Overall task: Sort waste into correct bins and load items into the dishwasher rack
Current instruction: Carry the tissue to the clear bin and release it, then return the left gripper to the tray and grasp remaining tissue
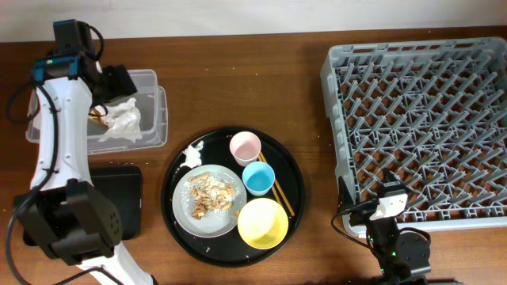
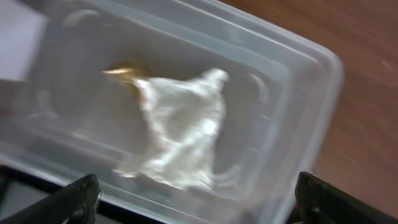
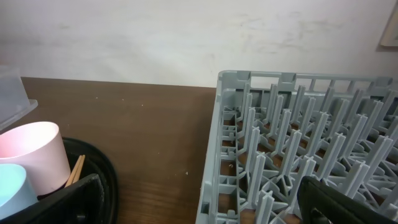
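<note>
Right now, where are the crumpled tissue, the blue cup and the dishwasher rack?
crumpled tissue [image 2: 183,134], left wrist view, middle of the wad.
blue cup [image 1: 258,178], overhead view, inside of the cup.
dishwasher rack [image 1: 341,57], overhead view, top-left corner of its rim.

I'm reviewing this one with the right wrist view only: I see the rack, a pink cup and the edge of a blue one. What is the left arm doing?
Observer: The left gripper hangs open above the clear tub.
Operator: Anything in that tub?
Observer: A crumpled white tissue, with a small gold-brown wrapper beside it.
Operator: Any waste outside it?
Observer: Yes, beige food scraps lie on the grey-white plate in the round black tray.
</note>
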`<state>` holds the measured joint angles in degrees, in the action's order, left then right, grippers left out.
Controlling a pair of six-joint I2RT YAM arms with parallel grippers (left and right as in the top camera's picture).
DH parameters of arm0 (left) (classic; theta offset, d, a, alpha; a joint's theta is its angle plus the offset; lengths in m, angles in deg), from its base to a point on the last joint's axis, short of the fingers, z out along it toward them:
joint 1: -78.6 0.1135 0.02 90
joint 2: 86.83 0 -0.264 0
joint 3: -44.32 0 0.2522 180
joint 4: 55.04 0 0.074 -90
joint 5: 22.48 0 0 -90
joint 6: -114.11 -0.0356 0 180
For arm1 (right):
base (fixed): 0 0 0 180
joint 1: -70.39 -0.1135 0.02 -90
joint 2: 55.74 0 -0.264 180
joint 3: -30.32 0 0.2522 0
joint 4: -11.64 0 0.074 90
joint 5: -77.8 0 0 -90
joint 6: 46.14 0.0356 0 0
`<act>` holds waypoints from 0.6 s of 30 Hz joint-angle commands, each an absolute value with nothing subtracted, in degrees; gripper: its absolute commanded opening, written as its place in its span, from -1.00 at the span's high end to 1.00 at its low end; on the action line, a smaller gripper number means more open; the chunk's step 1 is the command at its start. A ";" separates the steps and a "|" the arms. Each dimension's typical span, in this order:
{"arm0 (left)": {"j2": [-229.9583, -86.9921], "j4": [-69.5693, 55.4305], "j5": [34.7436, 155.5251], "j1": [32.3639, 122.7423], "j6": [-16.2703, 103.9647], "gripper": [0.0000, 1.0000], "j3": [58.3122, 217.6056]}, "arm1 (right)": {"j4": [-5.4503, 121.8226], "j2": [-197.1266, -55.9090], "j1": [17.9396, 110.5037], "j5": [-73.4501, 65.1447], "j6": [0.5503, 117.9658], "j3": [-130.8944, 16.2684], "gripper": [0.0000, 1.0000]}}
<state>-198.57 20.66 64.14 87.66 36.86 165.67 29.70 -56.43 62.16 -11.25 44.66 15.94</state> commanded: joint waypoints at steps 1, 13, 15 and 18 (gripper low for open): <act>-196.74 23.06 71.83 82.88 31.90 -1.00 166.77 | 29.94 -56.11 62.59 -11.77 44.26 16.25 -0.97; -196.74 33.75 71.16 67.97 37.63 -0.62 161.11 | 29.96 -56.11 62.59 -11.77 44.29 16.25 -0.97; -196.74 31.93 71.16 67.12 37.78 -0.60 156.76 | 29.94 -56.11 62.57 -11.77 44.29 16.25 -0.97; -196.74 26.97 71.16 66.48 37.78 -0.58 149.41 | 29.94 -56.11 62.57 -11.77 44.26 16.25 -0.97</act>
